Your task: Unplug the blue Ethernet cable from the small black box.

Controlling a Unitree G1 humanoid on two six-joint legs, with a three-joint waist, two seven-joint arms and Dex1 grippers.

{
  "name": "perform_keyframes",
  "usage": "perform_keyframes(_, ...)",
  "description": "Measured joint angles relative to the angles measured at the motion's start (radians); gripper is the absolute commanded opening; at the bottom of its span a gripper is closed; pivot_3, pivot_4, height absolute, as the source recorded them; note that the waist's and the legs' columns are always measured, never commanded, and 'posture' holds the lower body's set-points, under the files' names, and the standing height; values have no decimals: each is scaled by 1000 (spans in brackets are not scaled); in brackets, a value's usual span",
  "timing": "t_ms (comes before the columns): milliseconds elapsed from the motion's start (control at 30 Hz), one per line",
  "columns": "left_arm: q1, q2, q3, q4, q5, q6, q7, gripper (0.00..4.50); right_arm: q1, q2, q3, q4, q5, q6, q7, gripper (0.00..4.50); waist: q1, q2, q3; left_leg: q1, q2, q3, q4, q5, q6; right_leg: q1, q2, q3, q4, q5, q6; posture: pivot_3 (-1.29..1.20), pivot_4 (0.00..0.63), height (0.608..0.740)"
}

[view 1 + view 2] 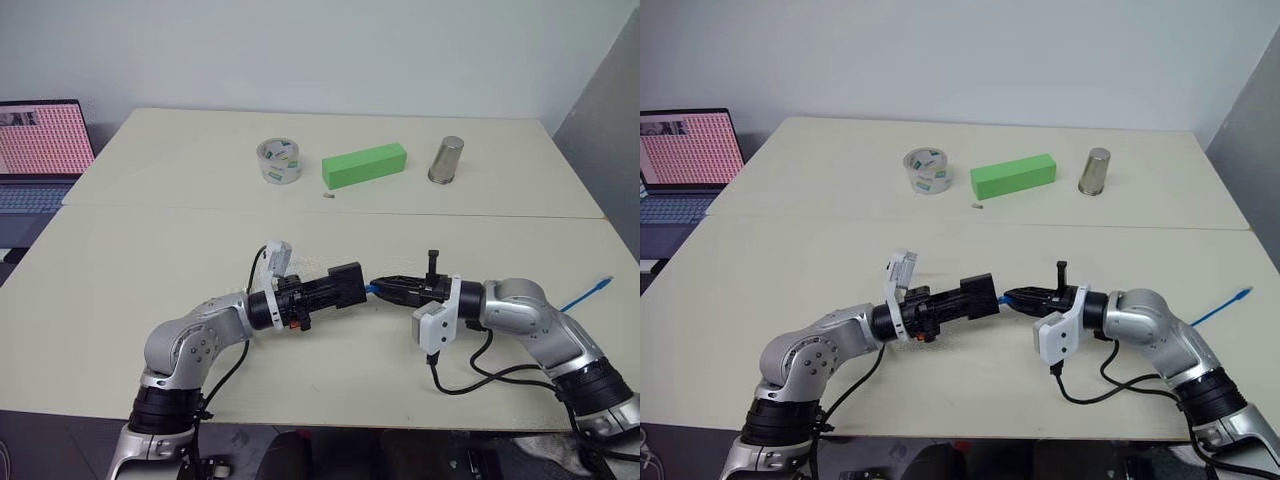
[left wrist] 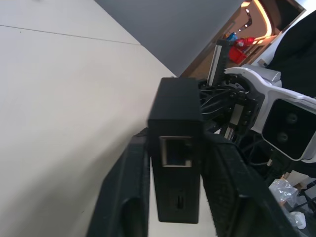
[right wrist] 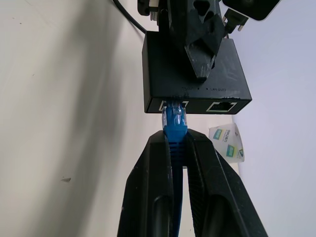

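Left gripper [image 1: 352, 283] clamping black box [image 1: 345, 284] | right gripper [image 3: 177, 148] at box's 3 o'clock pinching blue cable [image 3: 174, 123] | plug sitting seated; pulling remaining

We note: cable [image 3: 174, 123] bright blue, plug boot same blue. Box [image 3: 195, 74] matte black, pale port outlines on face. Gripper fingers [image 3: 153, 197] black. Arm shells silver with white brackets. Block [image 1: 364, 165] bright green. Tape roll [image 1: 279, 161] clear with green-white label. Cup [image 1: 446, 160] dull metallic grey. Table [image 1: 150, 250] cream. Laptop screen [image 1: 42, 135] pink-red grid pattern.
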Motion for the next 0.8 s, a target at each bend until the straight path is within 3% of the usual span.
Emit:
perform_keyframes(100, 0, 8, 0, 0, -6, 9, -5, 779, -10, -3, 5, 12, -5, -24, 3, 114, -1, 0, 0, 0, 0, 0, 0, 0, 0, 0, 0, 0, 0, 0, 0, 0, 150, 740)
perform_keyframes(167, 0, 21, -10, 0, -6, 11, -17, 779, -11, -9, 11, 12, 8, -27, 22, 814, 0, 0, 0, 0, 0, 0, 0, 0, 0, 0, 0, 0, 0, 0, 0, 0, 150, 740)
perform_keyframes(333, -3, 71, -34, 1, 21, -9, -70, 779, 7, -93, 21, -72, 183, 143, 186, 1860, 1, 0, 0, 0, 0, 0, 0, 0, 0, 0, 0, 0, 0, 0, 0, 0, 150, 740)
perform_keyframes(467, -13, 117, -81, 1, 60, -53, -149, 779, 65, -148, -4, -267, 437, 492, 293, 1946, 1, 0, 0, -1, 0, -1, 0, 0, 0, 0, 0, -1, -1, 0, 0, 0, 150, 740)
perform_keyframes(633, -33, 164, -124, -5, 96, -116, -259, 779, 73, -163, -83, -444, 803, 1019, 285, 1946, 1, 0, 0, -1, 0, -2, 0, 0, 0, 1, 0, -1, -1, 0, 0, 0, 150, 740)
perform_keyframes(800, -56, 172, -131, -18, 99, -146, -302, 779, 68, -127, -93, -466, 982, 1296, 245, 1946, 1, 0, 0, -1, 0, -1, 0, 0, 1, 1, 0, -1, -1, 0, 0, 0, 150, 740)
